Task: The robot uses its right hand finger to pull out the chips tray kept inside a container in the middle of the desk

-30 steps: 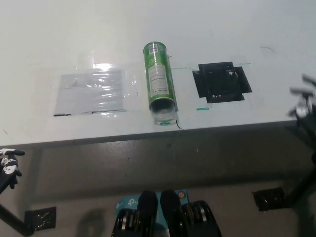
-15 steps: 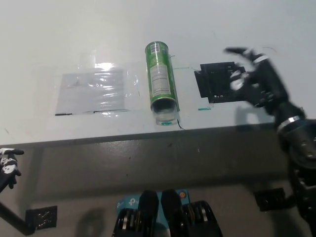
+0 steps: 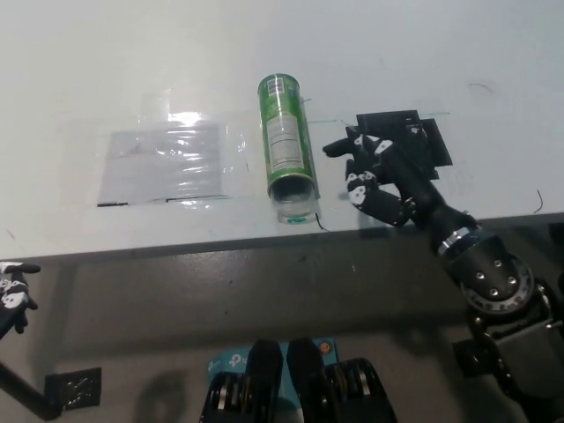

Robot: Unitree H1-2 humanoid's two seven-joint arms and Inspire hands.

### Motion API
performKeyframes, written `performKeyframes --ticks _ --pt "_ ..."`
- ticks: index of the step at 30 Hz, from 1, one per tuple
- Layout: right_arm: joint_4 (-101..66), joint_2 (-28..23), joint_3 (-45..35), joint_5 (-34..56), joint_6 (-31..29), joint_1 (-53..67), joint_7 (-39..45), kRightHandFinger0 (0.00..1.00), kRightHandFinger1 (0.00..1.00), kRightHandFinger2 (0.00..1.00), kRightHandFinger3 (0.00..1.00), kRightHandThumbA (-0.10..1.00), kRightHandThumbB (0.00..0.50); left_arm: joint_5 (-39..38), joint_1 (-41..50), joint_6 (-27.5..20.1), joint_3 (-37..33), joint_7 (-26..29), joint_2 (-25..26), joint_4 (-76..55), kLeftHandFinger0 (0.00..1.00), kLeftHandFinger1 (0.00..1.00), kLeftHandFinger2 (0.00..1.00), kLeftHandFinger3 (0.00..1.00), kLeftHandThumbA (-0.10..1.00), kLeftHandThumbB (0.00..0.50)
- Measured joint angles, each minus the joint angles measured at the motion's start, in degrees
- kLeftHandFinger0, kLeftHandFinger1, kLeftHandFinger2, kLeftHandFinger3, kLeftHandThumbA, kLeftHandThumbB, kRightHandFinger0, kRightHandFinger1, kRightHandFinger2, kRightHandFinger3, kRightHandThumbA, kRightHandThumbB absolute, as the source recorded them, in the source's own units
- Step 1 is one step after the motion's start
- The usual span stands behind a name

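Trouble may come from the green cylindrical chips container (image 3: 285,137), lying mid-desk with its open mouth toward the near edge, clear plastic tray (image 3: 293,209) just showing. The black right hand (image 3: 381,180), fingers spread and empty, hovers beside it; a sideways nudge could roll it. The white left hand (image 3: 12,295) rests low, grip unclear.

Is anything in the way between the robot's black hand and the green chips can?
No, nothing visible is. The right hand hovers just beside the green chips can, with only bare desk between them. The can's open end faces the desk edge. The left hand rests low, off the desk.
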Motion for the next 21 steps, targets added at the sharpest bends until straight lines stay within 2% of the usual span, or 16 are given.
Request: performKeyframes --ticks 8,13,18,21 --pt "4.43 1.89 0.99 -2.0 -4.13 -1.03 0.24 0.0 0.0 0.66 0.68 -0.1 0.283 0.06 -0.08 0.75 0.01 -0.36 0.9 -0.33 0.21 0.21 0.28 0.51 0.27 0.0" --pt "7.31 3.35 1.27 -3.17 -6.56 -2.43 0.35 0.0 0.0 0.66 0.68 -0.1 0.28 0.07 -0.23 1.11 0.03 -0.83 1.1 -0.34 0.23 0.22 0.29 0.52 0.28 0.0" --pt "10.23 3.8 1.92 -4.26 -9.27 -3.4 0.43 0.0 0.0 0.62 0.64 -0.1 0.297 0.11 -0.25 1.32 0.14 -0.96 1.41 -0.49 0.23 0.23 0.3 0.52 0.27 0.0" --pt "11.73 3.82 2.73 -5.37 -10.78 -3.64 0.44 0.0 0.0 0.61 0.62 -0.1 0.291 0.09 -0.32 1.53 0.24 -1.02 1.56 -0.6 0.24 0.24 0.31 0.52 0.27 0.0"
